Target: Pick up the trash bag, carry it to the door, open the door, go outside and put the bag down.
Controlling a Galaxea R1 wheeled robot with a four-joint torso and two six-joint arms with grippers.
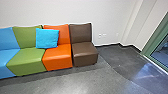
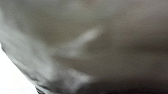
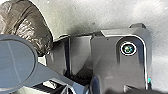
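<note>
The trash bag (image 2: 120, 57) is dark, grey-brown and wrinkled. In the left wrist view it looms blurred and very close to the camera, with pale sheen along its folds. Part of the same kind of shiny dark plastic, the bag (image 3: 27, 25), bulges beside the robot's own body in the right wrist view. At the right edge of the head view stands a green frame (image 1: 153, 41) with dark glass; I cannot tell whether it is the door. How either gripper stands cannot be made out.
A row of joined seats runs along the white wall: blue, green (image 1: 26, 60), orange (image 1: 58, 56) and brown (image 1: 85, 55). A bright blue cushion (image 1: 47, 38) leans on the green and orange ones. Grey floor (image 1: 100, 80) stretches in front, darker towards the glass.
</note>
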